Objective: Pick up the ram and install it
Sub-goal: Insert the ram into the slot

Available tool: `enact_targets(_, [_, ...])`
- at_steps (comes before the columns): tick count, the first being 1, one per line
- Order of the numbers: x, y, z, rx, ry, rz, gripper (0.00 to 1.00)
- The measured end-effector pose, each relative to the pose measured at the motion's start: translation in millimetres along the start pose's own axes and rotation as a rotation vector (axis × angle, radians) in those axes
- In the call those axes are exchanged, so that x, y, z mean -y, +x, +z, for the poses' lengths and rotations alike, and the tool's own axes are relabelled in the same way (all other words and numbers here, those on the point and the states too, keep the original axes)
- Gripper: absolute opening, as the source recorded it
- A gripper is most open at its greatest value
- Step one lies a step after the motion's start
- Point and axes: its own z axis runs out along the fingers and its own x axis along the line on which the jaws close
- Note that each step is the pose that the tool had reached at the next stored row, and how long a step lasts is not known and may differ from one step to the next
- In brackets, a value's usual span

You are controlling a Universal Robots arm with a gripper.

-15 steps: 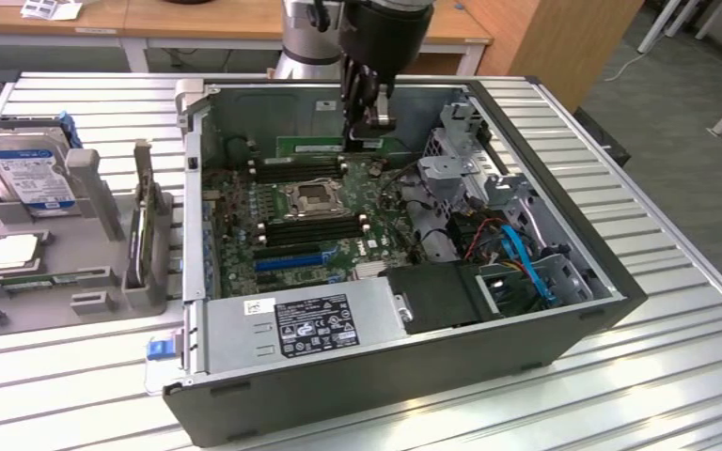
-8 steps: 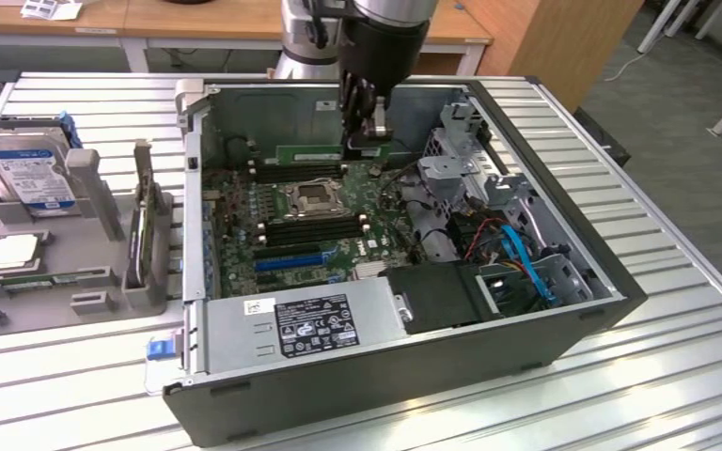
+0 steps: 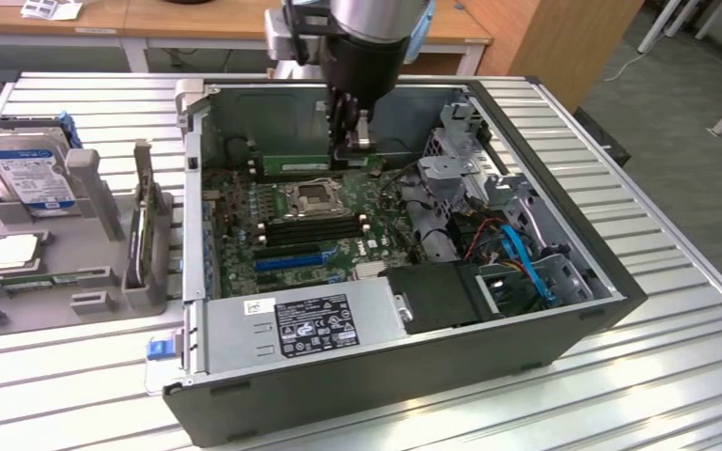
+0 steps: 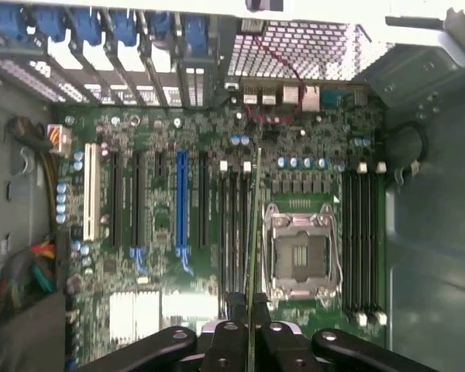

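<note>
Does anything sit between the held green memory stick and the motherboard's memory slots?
Nothing visible does. The tool grips the long thin green ram stick, and the dark memory slots beside the silver processor socket lie bare below it.

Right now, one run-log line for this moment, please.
phase: carrying | end effector: shut on ram | location: inside open case, above motherboard by CPU socket | ram seated: no

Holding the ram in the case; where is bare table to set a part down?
Bare table slats lie on the exterior view's right of the computer case and along its near wall. The exterior view's left is crowded by the grey fixture with the hard drive. Inside, the gripper holds the ram over a packed motherboard.
</note>
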Motion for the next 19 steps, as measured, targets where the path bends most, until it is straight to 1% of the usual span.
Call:
enact_targets(1, [-1.1, -0.2, 1.9, 0.0001, 0.0002, 0.000, 0.14])
enact_targets(6, [-0.6, -2.5, 11.3, 0.0001, 0.0001, 0.000, 0.14])
enact_targets(14, [0.7, -3.0, 25.8, 0.0002, 0.0001, 0.000, 0.14])
enact_targets(16, [0.7, -3.0, 25.8, 0.0000, 0.0001, 0.000, 0.14])
enact_targets(17, [0.9, -3.0, 25.9, -0.0011, -0.0021, 0.000, 0.14])
enact_targets(18, [1.8, -3.0, 26.0, -0.0032, -0.0155, 0.002, 0.14])
enact_targets(19, [2.9, -3.0, 26.1, -0.0045, -0.0306, 0.003, 0.14])
